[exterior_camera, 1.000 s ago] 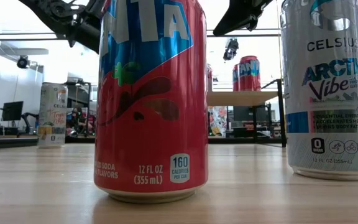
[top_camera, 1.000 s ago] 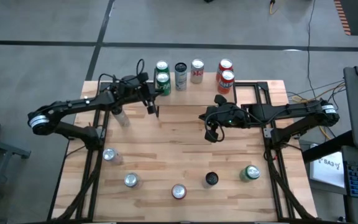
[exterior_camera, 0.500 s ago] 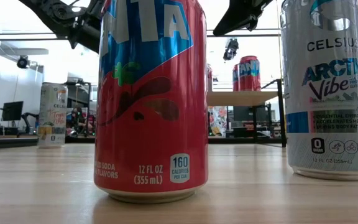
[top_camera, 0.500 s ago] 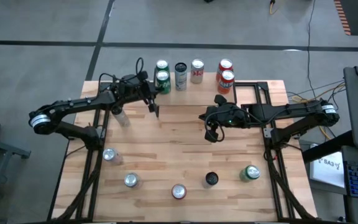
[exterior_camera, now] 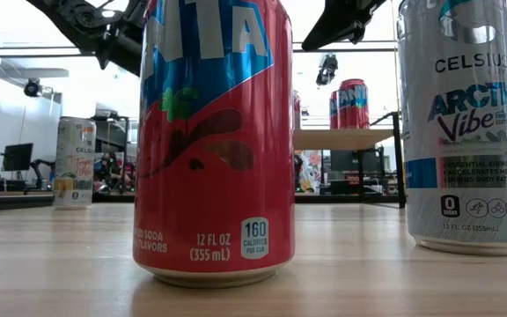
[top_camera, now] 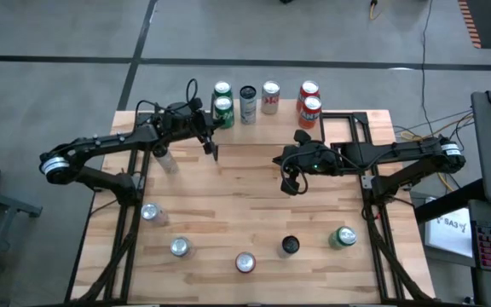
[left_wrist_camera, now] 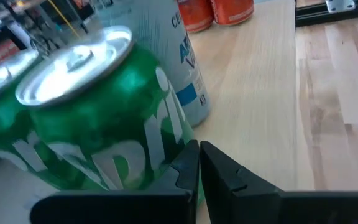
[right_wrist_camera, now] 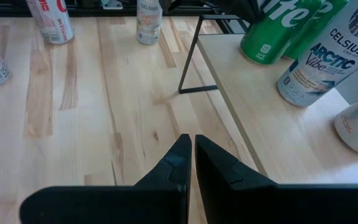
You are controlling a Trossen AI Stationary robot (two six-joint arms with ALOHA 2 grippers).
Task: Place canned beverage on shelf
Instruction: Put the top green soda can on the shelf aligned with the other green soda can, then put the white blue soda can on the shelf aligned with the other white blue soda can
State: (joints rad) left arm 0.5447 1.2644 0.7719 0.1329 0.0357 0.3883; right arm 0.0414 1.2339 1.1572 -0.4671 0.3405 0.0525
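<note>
The shelf point(top_camera: 262, 119), a light-wood riser on thin black legs, sits at 12 o'clock carrying six upright cans point(top_camera: 247, 104).

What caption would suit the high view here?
Both arms hover empty over the table, left gripper shut beside the shelf holding six cans, right gripper shut mid-table.

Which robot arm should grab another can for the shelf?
Probably the right: its gripper hangs empty over the table, nearer the black-topped can than the left gripper, which sits by the shelf.
</note>
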